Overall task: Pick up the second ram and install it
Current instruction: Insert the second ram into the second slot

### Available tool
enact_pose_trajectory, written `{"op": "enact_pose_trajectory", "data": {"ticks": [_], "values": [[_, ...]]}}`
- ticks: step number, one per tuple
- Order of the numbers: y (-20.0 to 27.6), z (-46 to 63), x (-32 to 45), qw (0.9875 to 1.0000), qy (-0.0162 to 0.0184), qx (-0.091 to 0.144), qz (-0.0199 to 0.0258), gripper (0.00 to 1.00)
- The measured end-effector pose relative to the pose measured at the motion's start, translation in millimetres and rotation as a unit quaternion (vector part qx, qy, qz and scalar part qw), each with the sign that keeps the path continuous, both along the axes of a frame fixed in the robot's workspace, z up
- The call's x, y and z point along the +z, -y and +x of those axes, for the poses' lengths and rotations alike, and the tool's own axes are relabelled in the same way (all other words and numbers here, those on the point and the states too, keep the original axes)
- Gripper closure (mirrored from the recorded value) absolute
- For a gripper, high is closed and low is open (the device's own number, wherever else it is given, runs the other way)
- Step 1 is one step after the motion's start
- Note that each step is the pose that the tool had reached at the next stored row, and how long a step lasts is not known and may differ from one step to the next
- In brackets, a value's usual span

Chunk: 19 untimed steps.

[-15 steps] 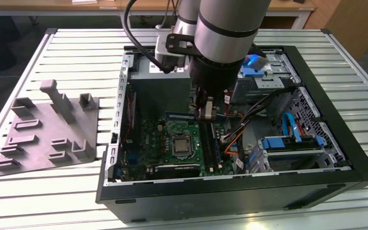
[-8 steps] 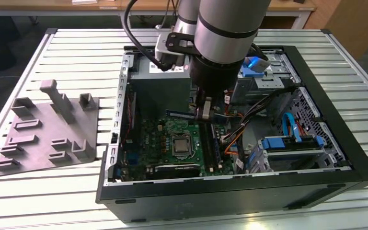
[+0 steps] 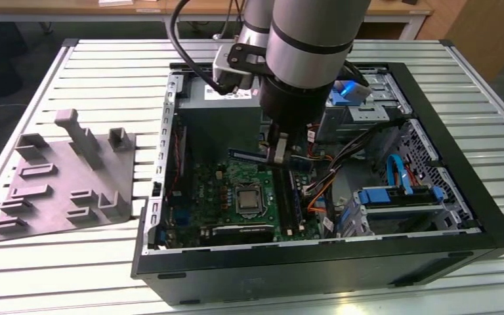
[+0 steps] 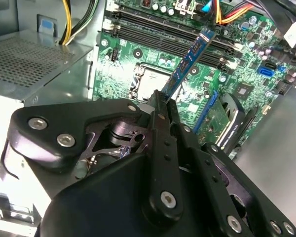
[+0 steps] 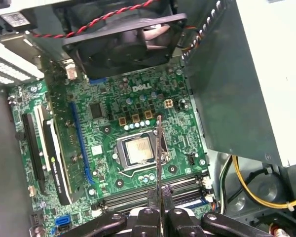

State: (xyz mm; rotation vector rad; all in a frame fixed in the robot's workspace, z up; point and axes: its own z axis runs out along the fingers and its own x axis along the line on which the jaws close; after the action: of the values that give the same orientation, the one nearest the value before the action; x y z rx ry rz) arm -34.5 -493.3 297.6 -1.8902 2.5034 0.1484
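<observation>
Edgewise, pincer [image 5: 160, 200] clamps second ram [image 5: 159, 148] above motherboard [image 5: 108, 163].

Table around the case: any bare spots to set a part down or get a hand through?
The table has bare slats beyond the holder tray, toward the far edge, and in front of it on the exterior view's left. A thin strip runs between tray and case. Inside the case is crowded: motherboard, cables, and the gripper holding the second ram.
</observation>
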Motion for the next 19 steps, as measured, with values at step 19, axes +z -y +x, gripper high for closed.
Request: {"op": "enact_pose_trajectory", "data": {"ticks": [19], "values": [[0.0, 0.0, -2.2, 0.9965, 0.0000, -0.084, 0.0000, 0.86]]}}
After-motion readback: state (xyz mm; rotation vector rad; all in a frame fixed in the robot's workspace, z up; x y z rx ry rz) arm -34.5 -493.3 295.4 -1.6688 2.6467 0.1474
